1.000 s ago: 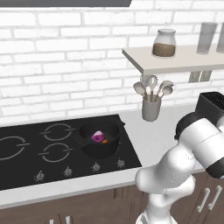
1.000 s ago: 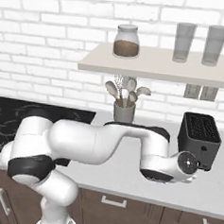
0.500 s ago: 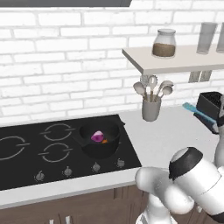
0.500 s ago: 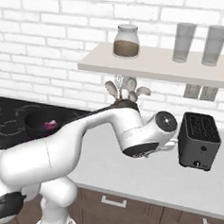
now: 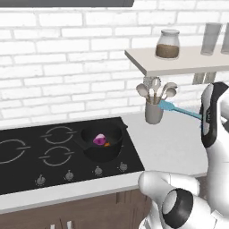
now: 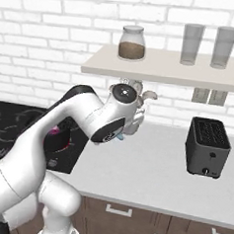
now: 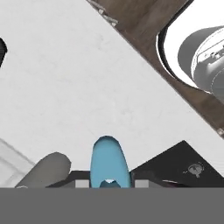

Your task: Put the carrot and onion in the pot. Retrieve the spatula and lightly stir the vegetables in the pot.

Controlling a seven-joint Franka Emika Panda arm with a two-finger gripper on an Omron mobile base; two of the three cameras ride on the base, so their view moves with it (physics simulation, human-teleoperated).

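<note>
The black pot sits on the right front burner of the cooktop, with the purple onion and the orange carrot inside it. My gripper is above the counter right of the stove, shut on the handle of the light-blue spatula. The spatula hangs in the air, its blade pointing left at the utensil cup. In the hand view the spatula juts out from between the fingertips of the gripper. From the right base, the arm covers most of the pot; a bit of onion and spatula shows.
A grey utensil cup with spoons and ladles stands on the counter just left of the spatula blade. A shelf with a jar and glasses hangs above. A black toaster stands at the right. Bare counter lies below the hand.
The arm has swung left from the toaster end of the counter, carrying the spatula in the air to a spot beside the utensil cup. Pot, onion and carrot have not moved.
</note>
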